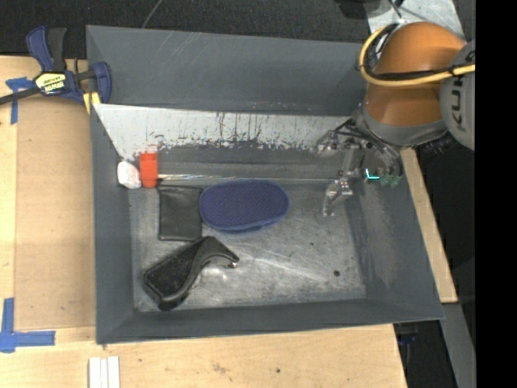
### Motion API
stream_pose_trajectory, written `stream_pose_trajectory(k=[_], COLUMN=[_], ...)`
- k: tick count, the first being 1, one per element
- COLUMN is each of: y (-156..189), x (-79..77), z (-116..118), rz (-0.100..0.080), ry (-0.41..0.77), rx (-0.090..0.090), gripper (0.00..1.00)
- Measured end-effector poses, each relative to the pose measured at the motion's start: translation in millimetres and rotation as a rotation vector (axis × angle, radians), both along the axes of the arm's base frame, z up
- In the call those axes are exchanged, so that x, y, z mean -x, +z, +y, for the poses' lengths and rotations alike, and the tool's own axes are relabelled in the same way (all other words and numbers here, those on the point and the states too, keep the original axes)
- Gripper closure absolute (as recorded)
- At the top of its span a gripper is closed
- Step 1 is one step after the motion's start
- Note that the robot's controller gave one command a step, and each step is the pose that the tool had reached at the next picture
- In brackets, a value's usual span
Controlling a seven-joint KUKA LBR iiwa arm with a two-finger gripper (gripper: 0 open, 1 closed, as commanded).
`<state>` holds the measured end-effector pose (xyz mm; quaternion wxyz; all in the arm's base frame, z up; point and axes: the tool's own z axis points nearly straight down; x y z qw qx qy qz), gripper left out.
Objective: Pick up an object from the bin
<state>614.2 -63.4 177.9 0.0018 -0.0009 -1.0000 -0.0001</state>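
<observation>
Holding vessel: grey metal bin [242, 71], sloped walls, scuffed flat floor, seen in the camera view from above.
Contents, back-left corner: small white lump [128, 175] touching a short orange-red cylinder [149, 170], both at the foot of the back wall.
Contents, left of centre: flat black square [179, 213], lying just below the cylinder and just beside the blue item.
Contents, centre: blue oval pad [242, 205], flat on the floor, long axis running left to right.
Contents, front-left: black curved handle-shaped piece [186, 271], lying slantwise, its narrow end pointing toward mid-floor.
Arm: enters from the right, orange cover [412, 55] above the bin's back-right corner.
Tool [337, 194]: low over bare floor on the bin's right side, near the back wall.
Tool state: cannot tell whether spread or pressed together; nothing seen in it.
Nearest thing: blue oval pad, dark blue, smooth rounded outline, finely textured top; its right end is near the tool but apart from it.
Obstructions: bare floor lies between tool and pad.
</observation>
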Motion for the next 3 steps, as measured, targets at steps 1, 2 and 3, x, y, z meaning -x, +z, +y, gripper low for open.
stream_pose_trajectory(k=[1,2,3], y=[-95.4,-97.3,56.6], x=[-11.9,-11.3,31.0], z=[46.7,47.3,29.7], rz=[-0.011,-0.009,-0.014], ry=[0.235,0.236,0.437], rx=[0.001,0.0,0.002], gripper=[0.0,1.0,1.0])
